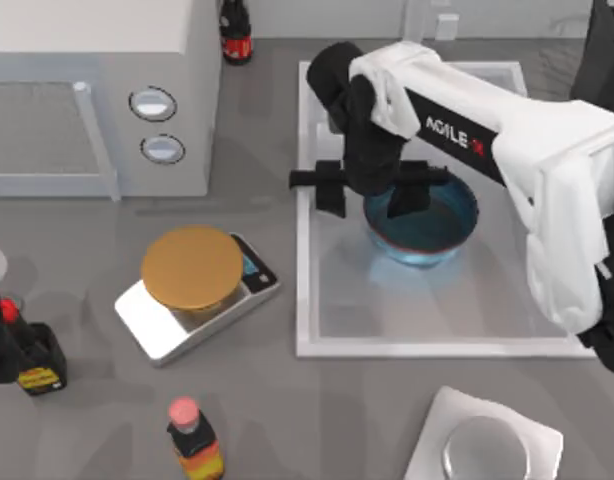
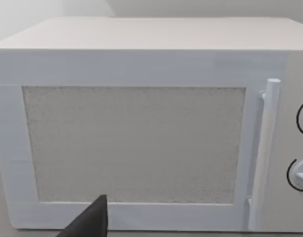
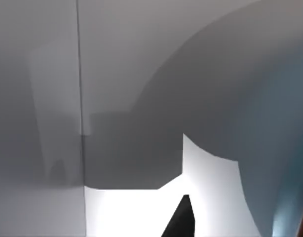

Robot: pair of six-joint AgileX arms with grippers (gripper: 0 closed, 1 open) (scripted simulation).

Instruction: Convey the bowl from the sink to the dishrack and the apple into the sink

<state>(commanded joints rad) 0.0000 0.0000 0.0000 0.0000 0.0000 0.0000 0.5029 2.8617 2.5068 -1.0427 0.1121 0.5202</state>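
The right gripper (image 1: 372, 192) hangs over the left edge of the bowl (image 1: 432, 225), its two black fingers spread wide apart: one finger (image 1: 328, 188) stands outside the bowl's left rim, over the sink floor, and the other (image 1: 409, 192) reaches down inside the bowl. The jaws are open and straddle the rim without clamping it, as far as the top view shows. The white AgileX right arm (image 1: 507, 140) stretches across the sink from the right side of the table.

The bowl, glossy blue with a thin reddish-brown rim, sits inside the sink (image 1: 312, 340), in the far half of the basin and towards the middle. In the right wrist view a black fingertip (image 3: 181, 219) shows against the pale sink floor, with the bowl's blue curve (image 3: 284, 163) at one edge.

The left gripper (image 1: 7, 340) is parked at the table's left edge; I cannot tell whether its fingers are open or closed. Its wrist view faces the white microwave (image 2: 136, 143), door shut, with a vertical handle (image 2: 262, 148).

Left of the sink, on the grey table (image 1: 317, 420), stands a white scale with a golden disc (image 1: 192, 268). A bottle with a pink-red cap (image 1: 192, 440) stands near the front edge, a dark bottle (image 1: 235, 35) beside the microwave at the back, and a silver disc on a white square base (image 1: 485, 445) lies in front of the sink.
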